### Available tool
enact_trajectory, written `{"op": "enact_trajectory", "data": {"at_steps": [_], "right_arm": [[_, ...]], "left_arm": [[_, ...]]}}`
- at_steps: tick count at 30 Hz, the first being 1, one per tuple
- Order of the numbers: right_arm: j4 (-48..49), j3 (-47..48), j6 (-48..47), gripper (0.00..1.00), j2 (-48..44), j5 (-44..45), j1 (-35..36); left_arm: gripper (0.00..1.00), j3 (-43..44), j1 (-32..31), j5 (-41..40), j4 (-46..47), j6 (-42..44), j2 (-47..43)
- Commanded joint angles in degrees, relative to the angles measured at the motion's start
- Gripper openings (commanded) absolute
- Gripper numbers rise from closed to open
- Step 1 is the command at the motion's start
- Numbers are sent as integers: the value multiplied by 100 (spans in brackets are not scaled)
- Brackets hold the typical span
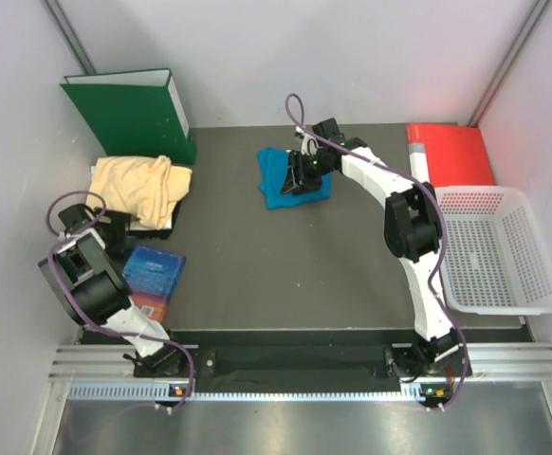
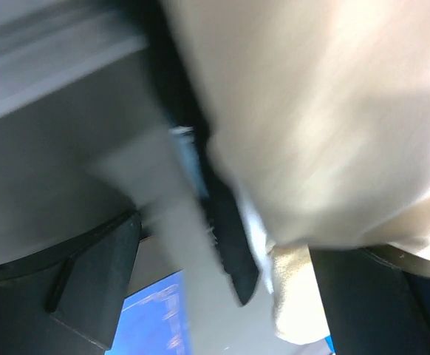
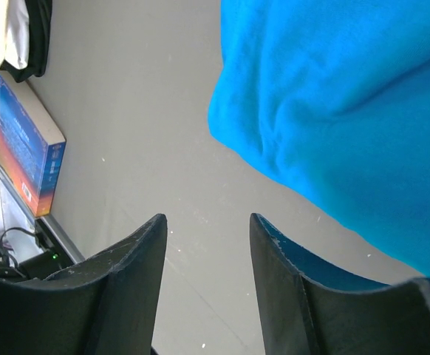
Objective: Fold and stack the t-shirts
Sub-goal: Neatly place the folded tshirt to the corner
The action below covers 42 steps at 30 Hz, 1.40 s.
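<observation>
A dark grey matte table [image 1: 248, 256] fills the walled work cell, with both arms bolted at its near edge. At the right edge sits a white plastic basket [image 1: 496, 256], rectangular, with perforated walls and floor. Just behind it a glossy red folder [image 1: 458, 152] lies flat. In the far left corner a green binder [image 1: 129, 112] with a white spine label stands upright.

In front of the binder, the pale yellow-orange t-shirt [image 1: 141, 185] lies in a soft, crumpled heap on a flat black object [image 1: 156, 228] that shows at its near edge. The teal-blue t-shirt [image 1: 274, 182] lies folded into a rough rectangle at the far middle of the table, well apart from the yellow one, its cloth creased into rounded folds. A blue book [image 1: 154, 273] with an orange band on its cover lies flat near the left arm, just in front of the black object.

The right arm reaches across to the teal-blue t-shirt. The right gripper [image 3: 207, 218] is released, its black fingers parted over bare table, and the cloth lies beyond and below the fingers. The left gripper [image 2: 226, 237] points at the yellow heap. Its wrist view is blurred, but the fingers stand wide apart with cloth and the black edge in front, and nothing is clamped.
</observation>
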Motion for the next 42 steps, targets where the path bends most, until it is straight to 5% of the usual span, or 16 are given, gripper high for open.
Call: {"op": "enact_trajectory", "data": {"at_steps": [1,5,7,8,11,31,42], "right_arm": [[36,335,53,50,5,-54,-20],[19,344,106,50,-4,-10,-21],[19,344,115,50,-13,8,-20],[19,335,123,50,-30,25,-20],[27,317,141,50,-30,52,-38],[273,168,273,51,-30,60,-82],[168,229,229,52,14,43,-161]], "left_arm": [[97,177,-464,-125,696,-241,578],[89,581,-911,-117,767,-417,1097],[73,889,-1044,-82,715,-426,1430],[44,1020,-1149,6,653,-435,1562],[0,1443,-1325,112,346,-461,2011],[0,1813,-2722,1491,-1438,347,2188],[0,1251,-2829,1878,-1843,338,1704]]}}
